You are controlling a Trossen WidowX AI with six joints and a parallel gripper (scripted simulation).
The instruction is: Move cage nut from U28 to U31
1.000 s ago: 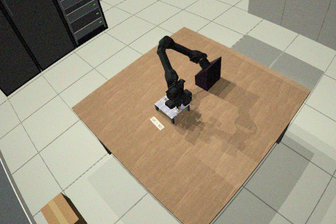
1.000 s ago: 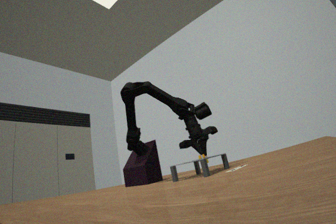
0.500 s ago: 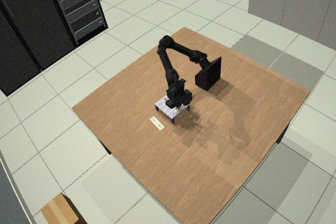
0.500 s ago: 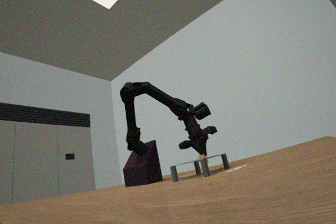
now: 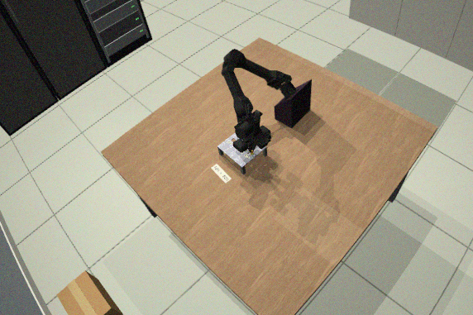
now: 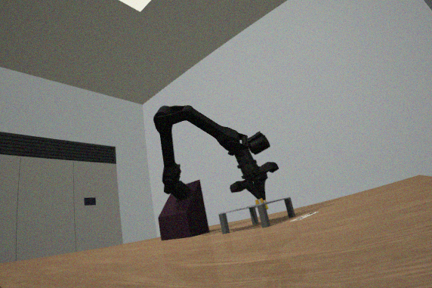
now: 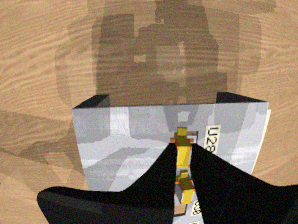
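Pale tiles surround the wooden table [image 5: 186,203] [image 6: 340,250] [image 7: 35,55], where a raised rail plate [image 5: 231,153] [image 6: 242,209] [image 7: 125,162] stands on short legs near a paper note [image 5: 221,173] [image 6: 305,216]. The tool [image 5: 250,150] [image 6: 263,198] [image 7: 181,148] is down at that plate, its fingers clenched on the yellow cage nut [image 5: 251,151] [image 6: 259,202] [image 7: 184,156]. So the grasp is made, as far as I can judge, and the move itself is what remains.

The held nut is at the U28 end of the plate, beside the U28 label [image 7: 212,140]. Part of the square opening shows next to it in the wrist view, so it may be partly worked loose, but I cannot tell whether its wings are free of the metal. The other nut [image 7: 185,193] sits just beyond it along the row, close to the fingers and seemingly still in its own hole. A bare opening [image 7: 180,209] shows past that one; its number is too hidden to read, so I cannot say whether it is U31.

Left to do, then: bring the nut fully out of U28, carry it over its neighbour without a knock, set it square into U31, press until both wings spring open underneath, let go and back away. The main risk is the tight spacing: a low or tilted path could catch the second nut.
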